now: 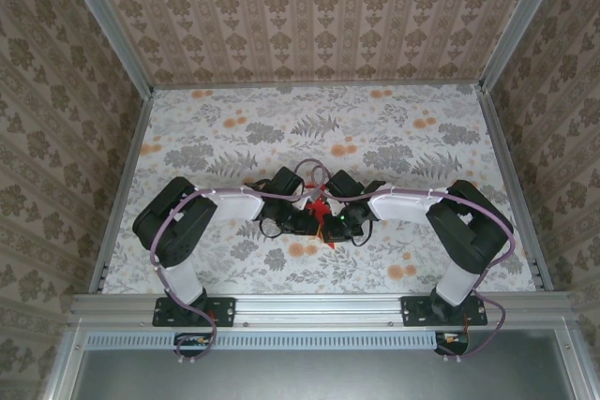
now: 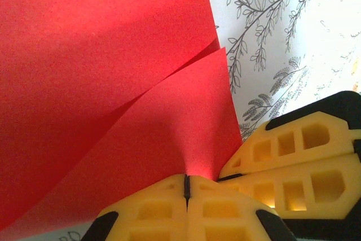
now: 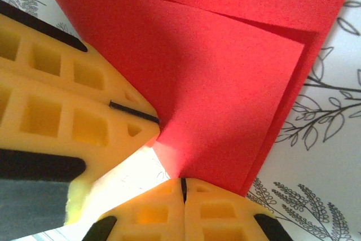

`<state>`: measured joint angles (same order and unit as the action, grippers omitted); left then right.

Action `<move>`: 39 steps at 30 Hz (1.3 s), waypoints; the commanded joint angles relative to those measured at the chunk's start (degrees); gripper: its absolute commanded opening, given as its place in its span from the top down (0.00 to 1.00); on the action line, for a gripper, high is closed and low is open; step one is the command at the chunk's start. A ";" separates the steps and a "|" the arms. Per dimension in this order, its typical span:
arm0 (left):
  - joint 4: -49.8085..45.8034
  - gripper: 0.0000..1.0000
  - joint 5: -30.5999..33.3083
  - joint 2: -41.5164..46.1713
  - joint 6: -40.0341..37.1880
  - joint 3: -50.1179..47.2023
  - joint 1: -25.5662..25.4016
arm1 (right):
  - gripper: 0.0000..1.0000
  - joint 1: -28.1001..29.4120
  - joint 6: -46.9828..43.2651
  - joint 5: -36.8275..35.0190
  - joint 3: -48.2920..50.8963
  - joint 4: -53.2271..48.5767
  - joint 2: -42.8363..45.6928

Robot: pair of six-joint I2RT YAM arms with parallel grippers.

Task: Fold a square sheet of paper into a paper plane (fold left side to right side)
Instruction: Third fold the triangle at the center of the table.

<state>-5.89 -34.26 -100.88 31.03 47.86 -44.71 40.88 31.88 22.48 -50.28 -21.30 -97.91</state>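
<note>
1. Left gripper (image 2: 186,187): jaws pressed together with no gap, nipping the near edge of the square sheet of paper (image 2: 113,83).
2. Right gripper (image 3: 183,187): likewise clamped on the same red edge. In its wrist view the left gripper's tips bite the paper at 9 o'clock.
3. From both pinches the paper fans toward 12 o'clock in two overlapping layers, and looks bowed up off the tablecloth (image 2: 293,38).
4. Overhead: the grippers meet tip to tip near the table centre, with a sliver of red between them.
5. Judgement: the side-to-side fold is under way. The layers overlap, but I see no sharp crease. Flattening, creasing and every later dart fold remain.
</note>
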 commanded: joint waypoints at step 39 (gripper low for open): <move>-11.53 0.97 1.17 10.48 -9.44 0.64 13.21 | 1.00 0.43 -0.84 -5.07 0.98 -6.49 -3.94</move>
<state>-17.89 -31.62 -93.36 19.14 49.89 -29.23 40.91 31.68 22.52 -50.81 -21.54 -98.26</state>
